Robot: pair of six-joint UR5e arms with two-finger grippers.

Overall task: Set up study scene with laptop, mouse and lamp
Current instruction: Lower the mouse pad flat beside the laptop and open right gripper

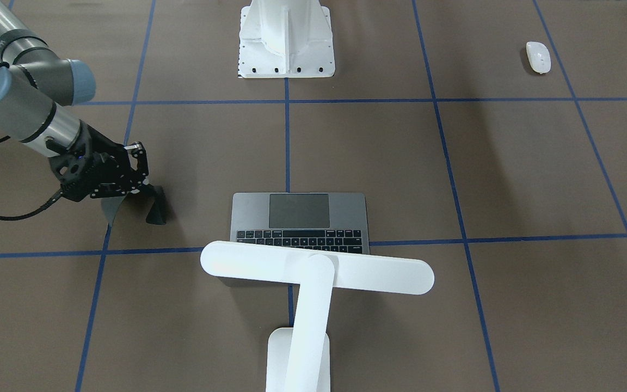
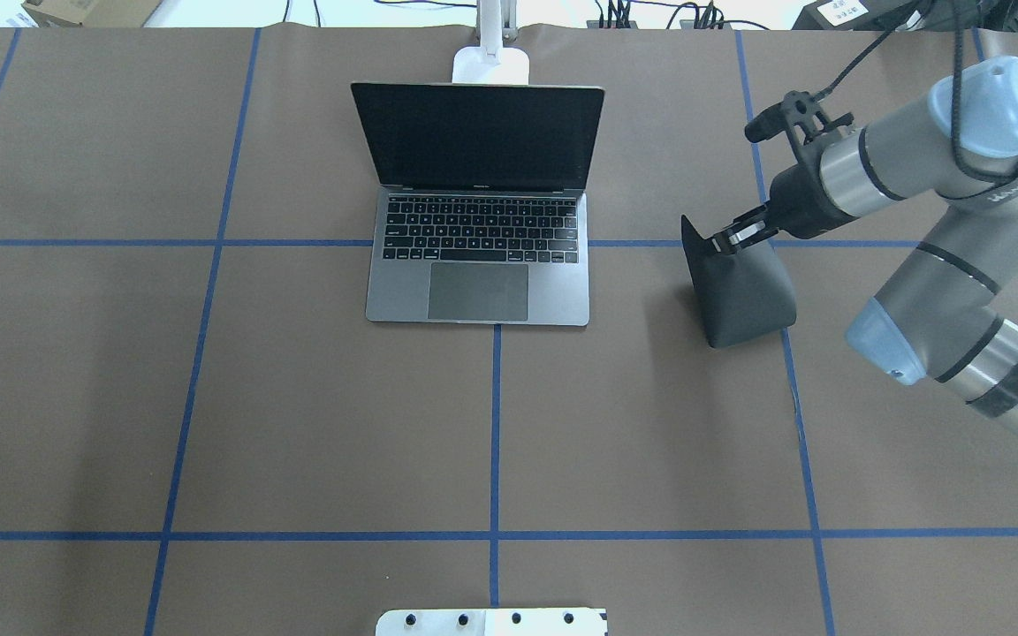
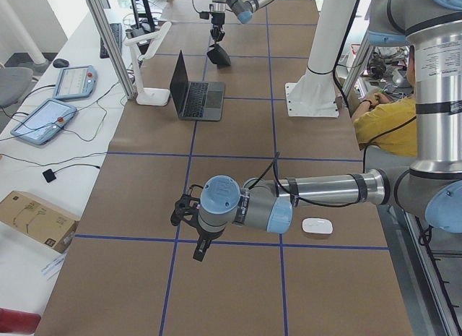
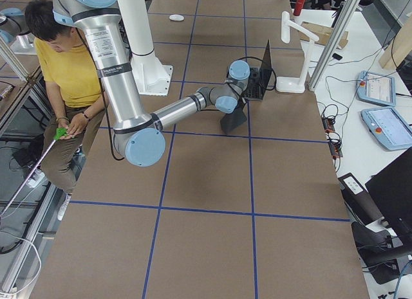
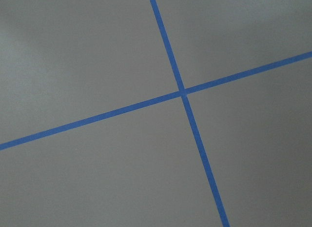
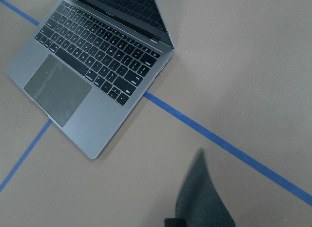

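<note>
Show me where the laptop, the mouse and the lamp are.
laptop [image 2: 478, 291], overhead exterior view, on its trackpad.
mouse [image 1: 538, 57], exterior front-facing view, middle of its top.
lamp [image 1: 321, 269], exterior front-facing view, where arm meets bar head.

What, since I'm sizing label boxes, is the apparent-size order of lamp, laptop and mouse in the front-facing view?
1. lamp: largest, though nearest the camera.
2. laptop: partly hidden behind the lamp's head.
3. mouse: clearly smallest.
</note>
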